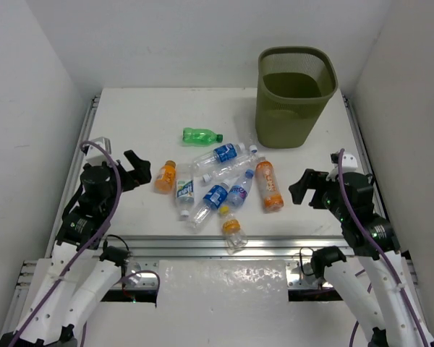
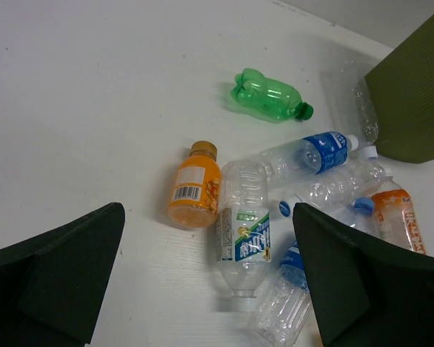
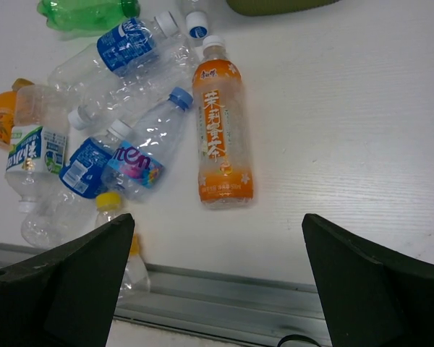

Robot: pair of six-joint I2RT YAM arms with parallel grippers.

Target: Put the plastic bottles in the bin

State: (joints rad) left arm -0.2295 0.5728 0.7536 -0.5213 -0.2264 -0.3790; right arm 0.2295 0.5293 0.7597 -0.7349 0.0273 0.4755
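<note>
White tabletop [image 1: 130,123] is bearing plastic bottles [image 1: 217,184] between the gaping left gripper [image 1: 139,168] and right gripper [image 1: 298,186]; only overhead is showing the rim of the bin [image 1: 289,119], beyond their fingers [image 1: 135,157]

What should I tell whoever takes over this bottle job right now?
Left tool: open, empty, left of the pile.
Right tool: open, empty, right of the pile.
Bottles: about nine, all lying on the table between the tools. The green bottle is farthest back and the yellow-capped bottle is at the near edge.
Bin: upright at the far right, no bottle seen inside.
Done: nothing yet.
Left: every bottle goes into the bin.
</note>
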